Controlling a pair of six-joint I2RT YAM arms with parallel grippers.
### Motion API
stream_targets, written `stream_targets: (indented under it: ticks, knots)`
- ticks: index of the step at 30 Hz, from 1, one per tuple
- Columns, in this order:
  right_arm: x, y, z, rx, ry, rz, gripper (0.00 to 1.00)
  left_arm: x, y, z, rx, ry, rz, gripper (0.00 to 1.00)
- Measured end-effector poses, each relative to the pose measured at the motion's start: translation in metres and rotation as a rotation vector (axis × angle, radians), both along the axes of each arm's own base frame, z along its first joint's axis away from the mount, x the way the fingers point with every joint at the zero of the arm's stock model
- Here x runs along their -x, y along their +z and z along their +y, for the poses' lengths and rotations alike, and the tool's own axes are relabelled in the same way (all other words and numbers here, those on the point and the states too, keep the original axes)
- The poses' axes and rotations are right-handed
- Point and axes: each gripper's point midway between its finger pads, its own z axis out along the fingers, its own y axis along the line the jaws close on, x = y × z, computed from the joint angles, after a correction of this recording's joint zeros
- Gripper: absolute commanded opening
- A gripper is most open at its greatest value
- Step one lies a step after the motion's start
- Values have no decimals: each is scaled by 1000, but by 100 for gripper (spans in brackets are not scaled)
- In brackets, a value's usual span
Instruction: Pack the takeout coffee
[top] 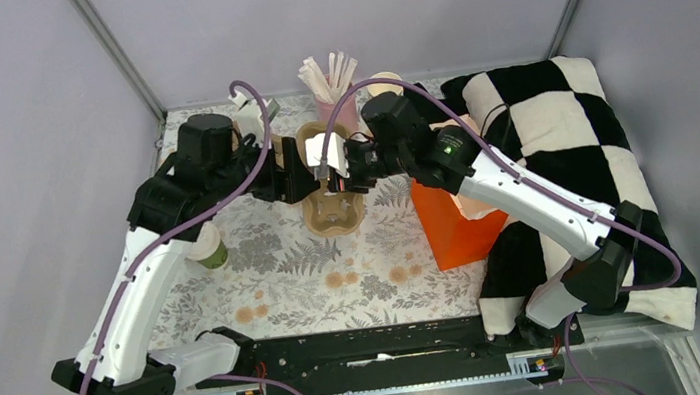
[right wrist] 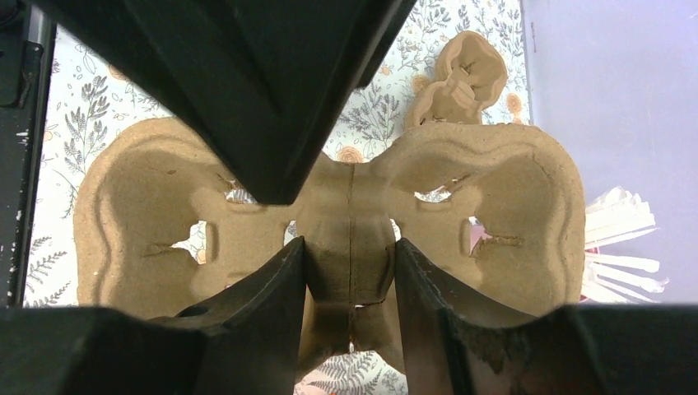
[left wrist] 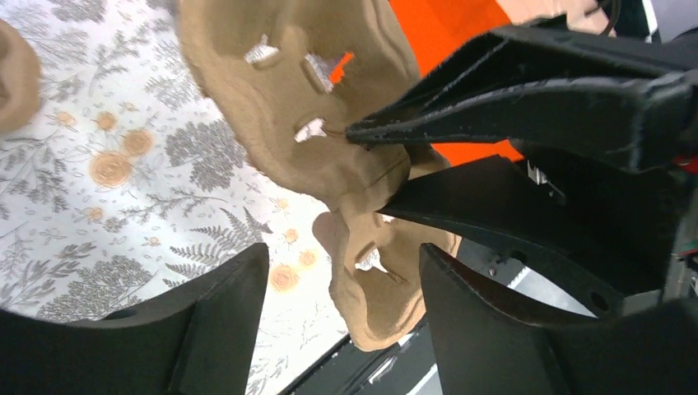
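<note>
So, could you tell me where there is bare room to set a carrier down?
The mat is bare between the green cup, the orange bag and the near rail. The back is crowded around the carrier and sticks.

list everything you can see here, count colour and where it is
paper cups: 2, one green with a cream inside, left side; one cream, at the back, right of the pink cup
pulp cup carrier: 1, brown, two wells, centre, clamped at its middle ridge
second carrier: 1, brown, on the cloth beyond the first
pink cup: 1, pink, rear centre
white sticks: a bunch, white, standing in the pink cup
bag: 1, orange, right of centre
checked fabric: 1, black and white, right side
tablecloth: 1, pale floral, under it all
left pincer: 1, black, open, by the carrier
right pincer: 1, black, shut on the carrier's ridge
</note>
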Motion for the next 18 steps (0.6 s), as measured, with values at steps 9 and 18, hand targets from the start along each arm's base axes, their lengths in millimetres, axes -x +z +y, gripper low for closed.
stream_targets:
  ticks: [9,18]
  knots:
    - [9,42,-26,-58,-55,-71,48,-18,57,28,70,264,-123,86]
    - [52,156,-121,-265,-213,-293,49,-39,51,-21,295,243,34,90]
